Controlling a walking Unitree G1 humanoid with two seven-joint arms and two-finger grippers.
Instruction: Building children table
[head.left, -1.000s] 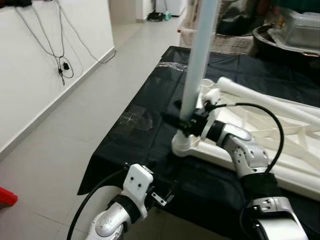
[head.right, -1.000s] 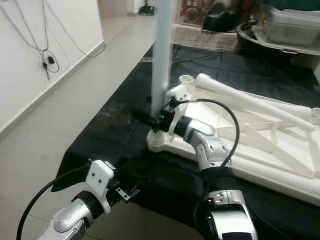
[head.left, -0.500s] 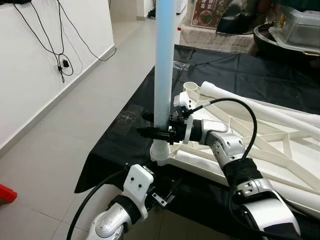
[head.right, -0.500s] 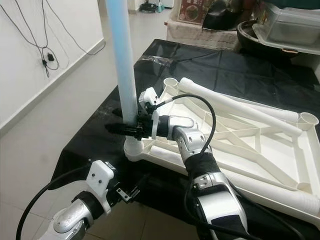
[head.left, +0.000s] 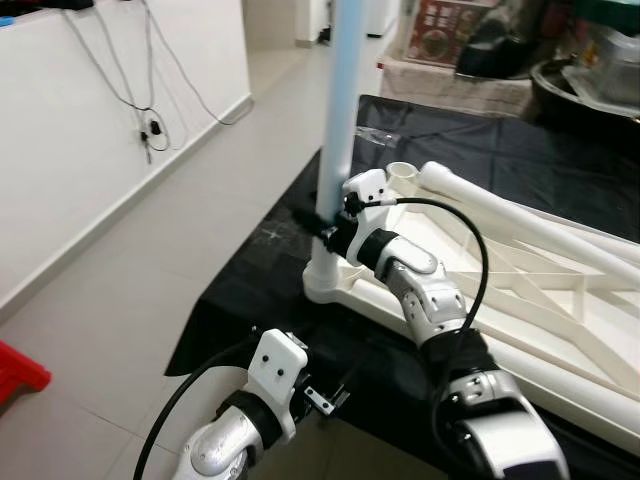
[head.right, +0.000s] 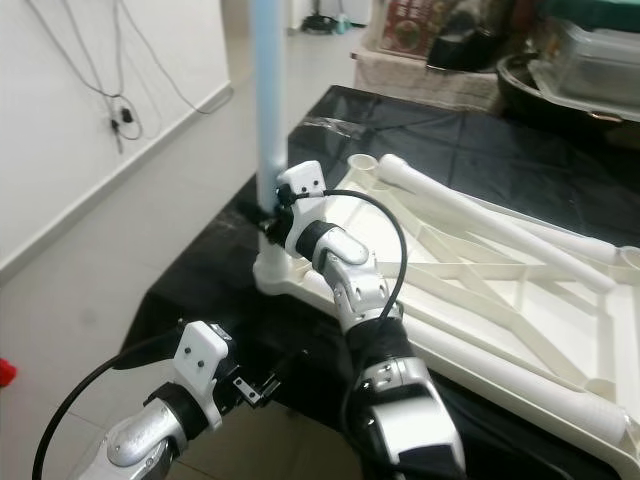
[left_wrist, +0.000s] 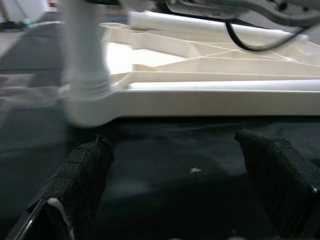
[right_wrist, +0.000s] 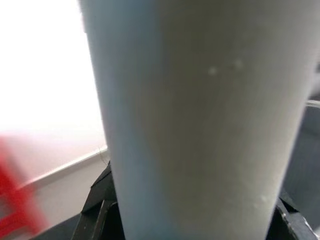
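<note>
White plastic table leg, tilted 1 s back, stood upright in the corner socket of the upturned tabletop, which lay on the black cloth. Right gripper was clamped on the leg just above the socket, so it looked seated. Left gripper hung wide open, below and short of that corner.
</note>
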